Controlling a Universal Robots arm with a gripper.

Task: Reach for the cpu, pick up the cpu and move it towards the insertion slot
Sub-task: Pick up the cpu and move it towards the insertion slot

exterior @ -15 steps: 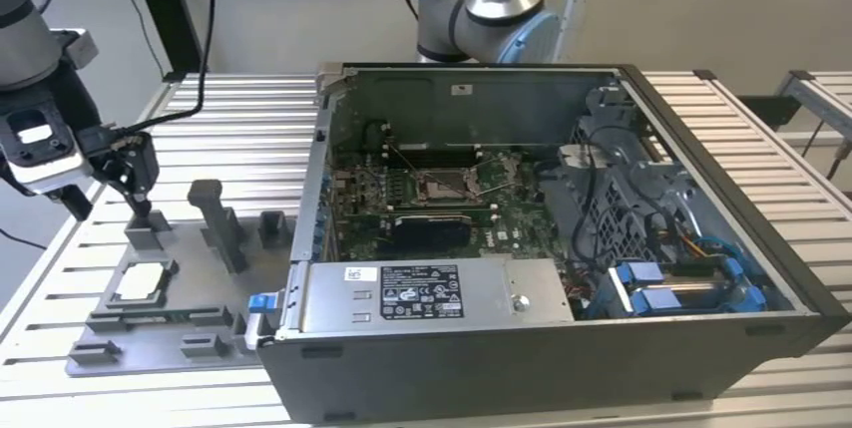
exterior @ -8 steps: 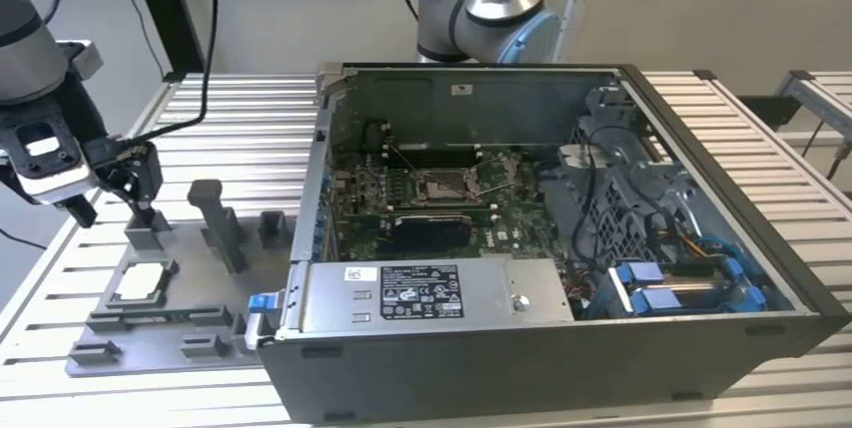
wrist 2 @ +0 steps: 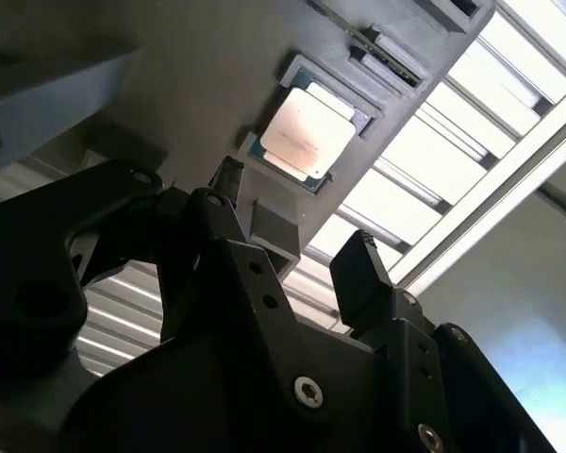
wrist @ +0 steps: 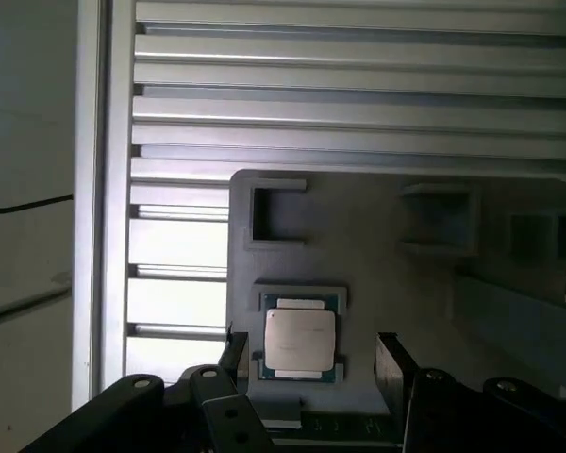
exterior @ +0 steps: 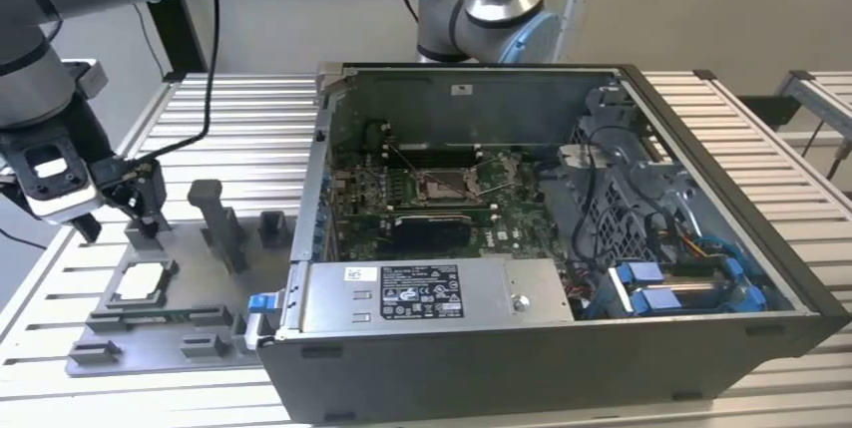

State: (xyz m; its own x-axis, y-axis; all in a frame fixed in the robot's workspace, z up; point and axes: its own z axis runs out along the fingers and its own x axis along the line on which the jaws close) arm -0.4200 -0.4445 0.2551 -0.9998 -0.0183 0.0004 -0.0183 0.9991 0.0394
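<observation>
The cpu [exterior: 140, 283] is a small pale silver square lying flat in a recess of the grey tray [exterior: 174, 333] at the exterior view's left. It also shows in both wrist views, cpu [wrist 2: 308, 132] and cpu [wrist: 300, 342]. My gripper [exterior: 118, 223] hangs open above the tray, a little behind the chip and apart from it. In both wrist views the black fingers [wrist: 387, 354] stand on either side of the chip, with the gripper [wrist 2: 292, 212] holding nothing. The insertion slot [exterior: 444, 184] is a silver-framed socket on the green board inside the open computer case.
The computer case [exterior: 533, 348] stands open-topped right of the tray, its walls around the board. Upright grey tray posts [exterior: 213, 214] rise close to my gripper. A second arm's base [exterior: 480, 9] stands behind the case. The slatted metal table [exterior: 239, 119] runs underneath.
</observation>
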